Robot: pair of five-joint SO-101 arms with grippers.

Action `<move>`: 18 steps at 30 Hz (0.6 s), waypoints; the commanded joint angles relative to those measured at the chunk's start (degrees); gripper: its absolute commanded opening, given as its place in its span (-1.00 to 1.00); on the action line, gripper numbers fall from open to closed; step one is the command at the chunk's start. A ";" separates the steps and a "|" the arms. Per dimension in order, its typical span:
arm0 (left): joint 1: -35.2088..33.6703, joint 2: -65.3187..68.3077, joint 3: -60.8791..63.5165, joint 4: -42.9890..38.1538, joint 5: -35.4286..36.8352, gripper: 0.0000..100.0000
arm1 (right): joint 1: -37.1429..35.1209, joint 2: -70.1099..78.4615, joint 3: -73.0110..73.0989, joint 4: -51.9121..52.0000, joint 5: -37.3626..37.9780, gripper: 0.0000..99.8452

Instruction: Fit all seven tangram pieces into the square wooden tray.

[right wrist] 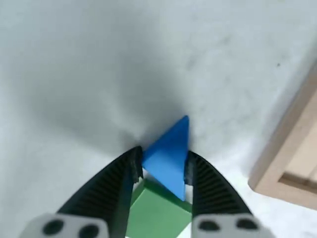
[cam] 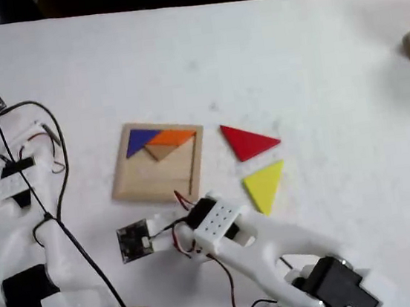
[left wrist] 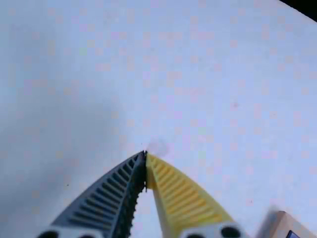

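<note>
Three pieces [cam: 160,144] in the tray [cam: 138,188]; right end effector [right wrist: 163,154] tight on blue triangle [right wrist: 171,144], left end effector [left wrist: 145,154] closed

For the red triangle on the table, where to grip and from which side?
Likely best straight down from above, pinching the red triangle across its thin edges, long edge against opposite corner. It lies flat on the table, clear of the yellow triangle.

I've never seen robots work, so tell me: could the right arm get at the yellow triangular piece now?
Probably not at once. The yellow triangular piece lies on open table near that arm, nothing between, but the right gripper is clamped on a blue triangular piece.
</note>
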 commanded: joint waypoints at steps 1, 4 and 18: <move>-0.22 -0.22 -3.34 -1.67 0.53 -0.95 | -0.40 0.48 -0.70 1.63 -3.08 -0.93; -0.22 -0.22 -3.34 -1.67 0.53 -0.95 | -0.40 0.48 -0.70 1.71 -3.87 -0.97; -0.22 -0.22 -3.25 -1.67 0.53 -0.95 | 10.24 -2.86 -7.91 2.24 -21.10 -0.97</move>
